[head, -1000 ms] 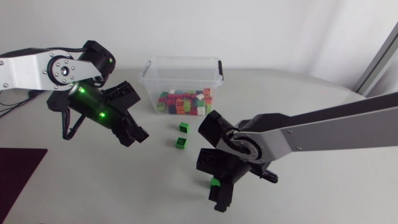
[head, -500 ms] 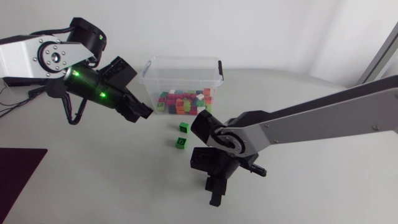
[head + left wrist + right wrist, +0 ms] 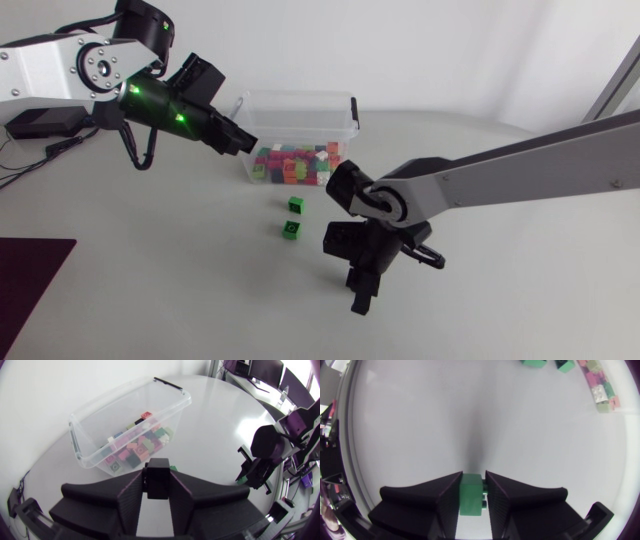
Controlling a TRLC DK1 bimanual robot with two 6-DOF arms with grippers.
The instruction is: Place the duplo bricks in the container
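Both arms loaded up
Boxy black brick (image 3: 158, 471) pinched in the left gripper (image 3: 158, 491); smooth green brick (image 3: 471, 497) squeezed in the right gripper (image 3: 473, 480), sides hidden.

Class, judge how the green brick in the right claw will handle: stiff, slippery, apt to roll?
The green brick looks like hard, blocky plastic, so probably stiff in the right claw. Its flat sides suggest it won't roll. Its smooth faces might slip.
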